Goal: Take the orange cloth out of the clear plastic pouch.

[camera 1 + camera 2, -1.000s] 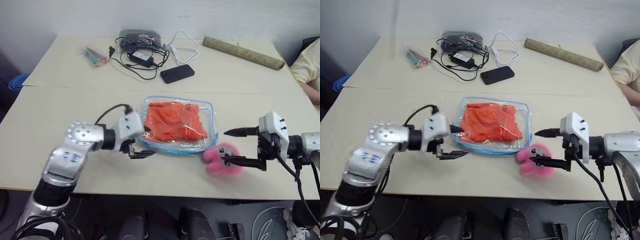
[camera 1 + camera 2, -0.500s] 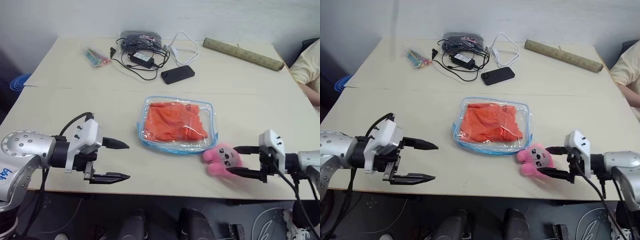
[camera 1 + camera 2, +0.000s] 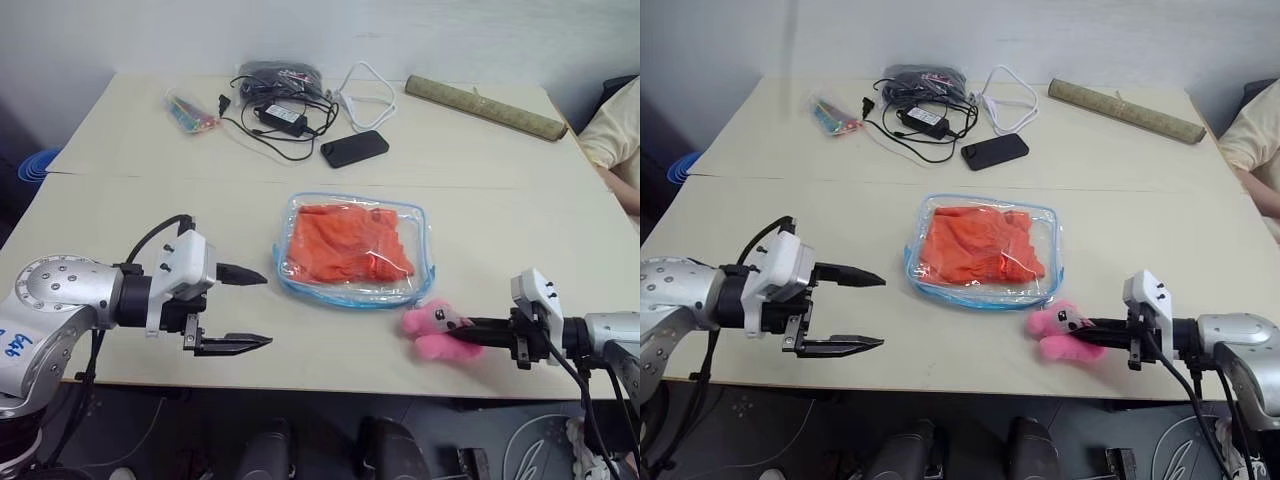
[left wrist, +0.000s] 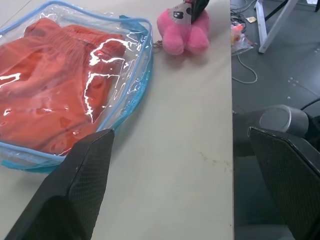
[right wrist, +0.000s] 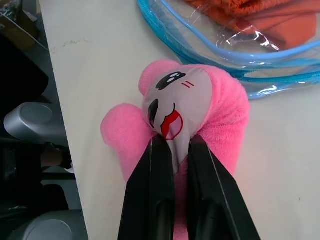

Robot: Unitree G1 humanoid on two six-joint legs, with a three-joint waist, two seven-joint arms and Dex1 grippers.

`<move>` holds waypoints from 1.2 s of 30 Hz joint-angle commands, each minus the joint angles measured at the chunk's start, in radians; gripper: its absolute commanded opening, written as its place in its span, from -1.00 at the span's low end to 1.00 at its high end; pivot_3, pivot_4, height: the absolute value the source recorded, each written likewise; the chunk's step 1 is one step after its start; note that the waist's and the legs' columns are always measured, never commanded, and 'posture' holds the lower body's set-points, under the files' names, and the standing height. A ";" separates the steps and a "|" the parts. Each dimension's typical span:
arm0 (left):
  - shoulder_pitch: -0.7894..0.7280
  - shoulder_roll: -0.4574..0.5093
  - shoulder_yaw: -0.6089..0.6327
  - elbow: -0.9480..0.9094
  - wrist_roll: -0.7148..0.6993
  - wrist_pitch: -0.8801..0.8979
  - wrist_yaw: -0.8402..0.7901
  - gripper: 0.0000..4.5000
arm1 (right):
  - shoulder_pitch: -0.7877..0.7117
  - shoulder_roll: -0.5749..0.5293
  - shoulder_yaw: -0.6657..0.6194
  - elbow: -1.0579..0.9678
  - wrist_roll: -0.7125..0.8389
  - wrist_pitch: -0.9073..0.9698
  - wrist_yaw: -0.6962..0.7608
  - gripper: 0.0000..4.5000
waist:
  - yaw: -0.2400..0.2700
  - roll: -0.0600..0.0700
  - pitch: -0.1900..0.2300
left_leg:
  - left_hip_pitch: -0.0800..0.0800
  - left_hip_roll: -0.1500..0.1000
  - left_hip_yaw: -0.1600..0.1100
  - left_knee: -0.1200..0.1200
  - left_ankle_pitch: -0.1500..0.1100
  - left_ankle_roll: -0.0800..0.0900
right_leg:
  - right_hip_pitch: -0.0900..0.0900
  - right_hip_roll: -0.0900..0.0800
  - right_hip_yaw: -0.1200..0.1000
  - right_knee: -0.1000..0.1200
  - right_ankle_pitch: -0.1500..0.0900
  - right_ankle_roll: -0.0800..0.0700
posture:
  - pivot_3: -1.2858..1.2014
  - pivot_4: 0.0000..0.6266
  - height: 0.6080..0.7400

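A: Where's the orange cloth (image 3: pixel 348 243) sitting?

B: Inside the clear plastic pouch (image 3: pixel 353 249), which is lying flat mid-counter (image 3: pixel 130 210). Cloth is filling most of it, blue trim running around the edge.

A: Your fingers?

B: My right fingers (image 5: pixel 175 165) are pinching together on the pink plush toy (image 3: pixel 434 333), gripping the face patch. Toy is sitting just beside the pouch's near right corner, by the counter's front edge. My left fingers (image 3: pixel 243 309) are standing wide apart, holding nothing, hovering beside the pouch on its left, clear of it.

A: Anything else around?

B: Black phone (image 3: pixel 354 147) is lying behind the pouch, well apart from it. Tangle of black cables with an adapter (image 3: pixel 280 110) and a white cable (image 3: pixel 365 88) are sitting further back, plus a rolled mat (image 3: pixel 486 106) at the far right. A person's sleeve (image 3: pixel 615 125) is showing at the right edge.
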 commanded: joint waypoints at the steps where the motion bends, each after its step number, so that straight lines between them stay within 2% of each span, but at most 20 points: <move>1: -0.019 0.010 -0.006 0.011 -0.016 -0.026 0.013 1.00 | -0.032 0.002 0.003 -0.072 -0.015 -0.044 -0.016 -0.99 | -0.001 0.000 0.000 | 0.000 0.000 0.000 0.000 0.000 0.000 | 0.000 0.000 0.000 0.000 0.000 0.000 | 0.03 -0.52 1.00; 12: -0.034 0.012 -0.040 0.015 -0.021 -0.041 0.038 1.00 | -0.117 0.015 0.049 -0.193 -0.019 -0.085 -0.034 -0.99 | 0.000 0.000 0.000 | 0.000 0.000 0.000 0.000 0.000 0.000 | 0.000 0.000 0.000 0.000 0.000 0.000 | 0.03 -0.52 1.00; 16: -0.083 -0.012 -0.098 0.034 -0.004 -0.056 0.056 1.00 | -0.163 0.070 0.197 -0.194 -0.158 -0.217 -0.052 -0.99 | -0.001 0.000 0.000 | 0.000 -0.001 0.000 0.000 0.000 0.000 | 0.000 0.001 0.000 0.000 0.000 0.000 | 0.03 -0.52 1.00; 25: -0.139 -0.049 -0.201 0.074 0.031 -0.093 0.080 1.00 | -0.210 0.136 0.367 -0.106 -0.344 -0.386 -0.066 -0.99 | -0.001 0.000 0.000 | 0.000 -0.002 0.000 0.000 0.000 0.000 | -0.001 0.001 0.000 0.000 0.000 0.000 | 0.03 -0.52 1.00; 28: -0.173 -0.086 -0.254 0.099 0.058 -0.110 0.097 1.00 | -0.219 0.135 0.392 -0.062 -0.380 -0.402 -0.063 -0.59 | -0.001 0.000 0.000 | 0.000 -0.002 0.001 0.000 0.000 0.000 | -0.001 0.001 0.000 0.000 0.000 0.000 | 0.03 -0.52 1.00; 36: -0.253 -0.165 -0.373 0.180 0.141 -0.176 0.081 1.00 | -0.195 0.097 0.333 -0.134 -0.285 -0.317 -0.033 0.64 | 0.000 0.000 0.000 | 0.000 -0.002 0.001 0.000 0.000 0.000 | 0.000 0.001 0.000 0.000 0.000 0.000 | 0.03 -0.52 1.00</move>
